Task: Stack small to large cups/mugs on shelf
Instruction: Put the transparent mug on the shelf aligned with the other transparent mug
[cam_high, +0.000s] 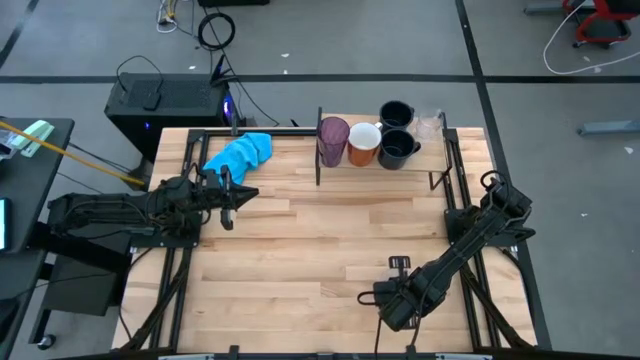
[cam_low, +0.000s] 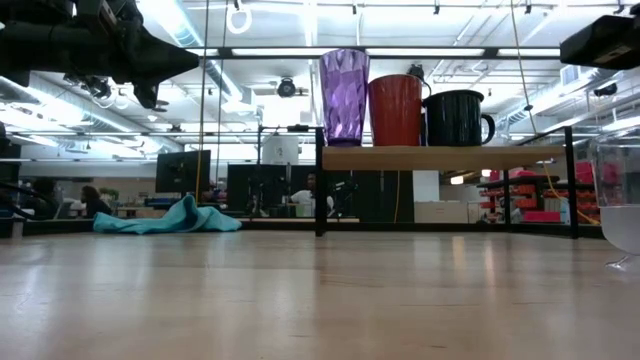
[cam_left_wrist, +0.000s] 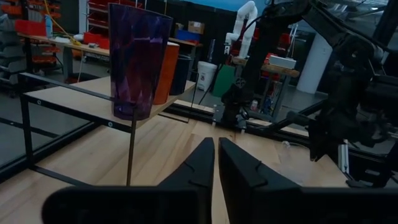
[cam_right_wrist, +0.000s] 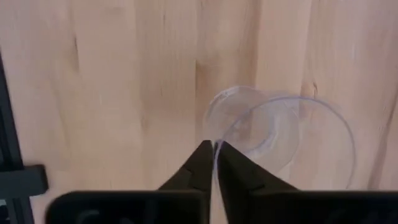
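The left gripper (cam_high: 236, 195) hangs above the bare tabletop just in front of the bright blue crumpled cloth (cam_high: 240, 153), its two dark fingers (cam_left_wrist: 200, 163) pressed nearly together with nothing between them. It points along the table toward the raised light-wood shelf with thin black uprights (cam_high: 460, 150).

On that shelf, all upright with mouths up, stand the tall translucent purple tumbler (cam_high: 333, 140), the orange mug with a white inside (cam_high: 363, 143) and two dark navy handled mugs (cam_high: 397, 147), side by side; a small clear cup (cam_high: 430, 124) sits at the shelf's right end.

The right gripper (cam_right_wrist: 214, 155) is near the table's front right, pointing straight down. Its fingers are pinched onto the near rim of a second small clear cup (cam_right_wrist: 280, 134), which stands upright on the light wood tabletop (cam_right_wrist: 112, 81).

That pinch shows only in the right wrist view; from overhead the arm hides the cup. The low view shows only a slice of the cup at its right edge.
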